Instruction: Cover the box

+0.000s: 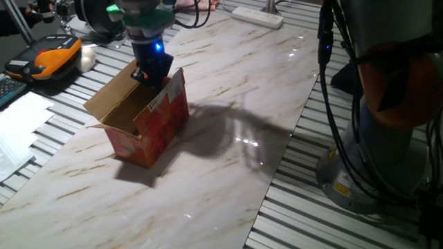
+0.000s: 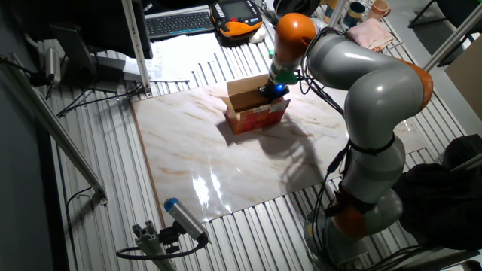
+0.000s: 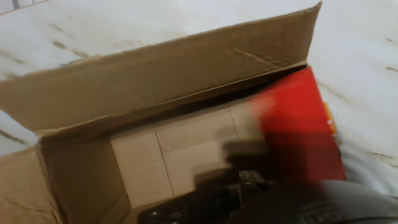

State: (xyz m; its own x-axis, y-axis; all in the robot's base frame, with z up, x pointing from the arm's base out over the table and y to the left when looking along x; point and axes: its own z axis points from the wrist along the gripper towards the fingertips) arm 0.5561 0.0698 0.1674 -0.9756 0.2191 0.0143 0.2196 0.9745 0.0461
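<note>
The box (image 1: pixel 149 128) stands on the marble slab (image 1: pixel 228 180), red outside and brown inside, with its flaps open. One wide brown flap (image 1: pixel 111 93) leans outward on the left. The flap with the white label (image 1: pixel 169 93) stands upright on the right. My gripper (image 1: pixel 145 76) hangs over the open top, its dark fingers between the two flaps and close against the labelled one. The other fixed view shows the box (image 2: pixel 256 117) with the gripper (image 2: pixel 273 90) at its right end. The hand view looks into the brown inside (image 3: pixel 180 149); the fingertips are too dark and blurred to read.
An orange and black pendant (image 1: pixel 59 55) and papers (image 1: pixel 17 121) lie left of the slab. A white power strip (image 1: pixel 257 16) lies at the back. The arm's base (image 2: pixel 361 211) stands right of the slab. A grey cylinder with a blue tip (image 2: pixel 184 218) sits near the front.
</note>
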